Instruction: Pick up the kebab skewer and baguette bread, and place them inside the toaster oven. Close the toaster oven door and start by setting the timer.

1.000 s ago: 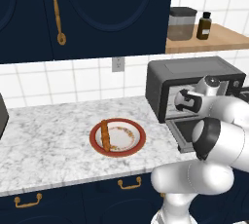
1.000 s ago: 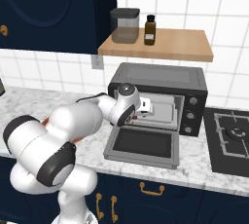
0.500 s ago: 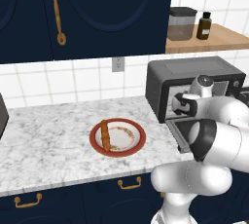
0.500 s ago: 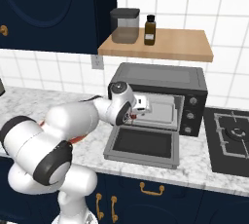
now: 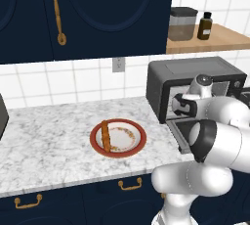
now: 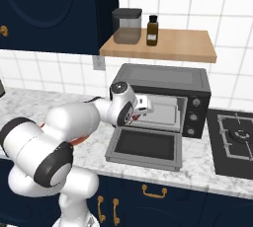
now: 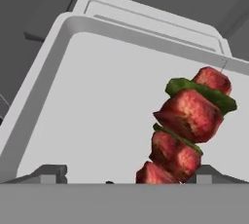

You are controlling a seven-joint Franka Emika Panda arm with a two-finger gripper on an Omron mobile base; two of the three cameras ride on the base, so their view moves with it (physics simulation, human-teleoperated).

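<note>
Marble-veined counter; matt dark metal toaster oven; smooth pale tray; glossy kebab skewer; wooden shelf.

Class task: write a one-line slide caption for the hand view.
Open gripper over the pale tray inside the toaster oven, with the kebab skewer lying on the tray close to the right fingertip.

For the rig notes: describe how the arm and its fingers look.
The arm is built of bulky, rounded, glossy white segments joined by dark grey to black bands at the joints. A round grey cap tops the wrist joint near the hand. The fingers are small, dark grey and blocky. No loose cables or markings are visible.
</note>
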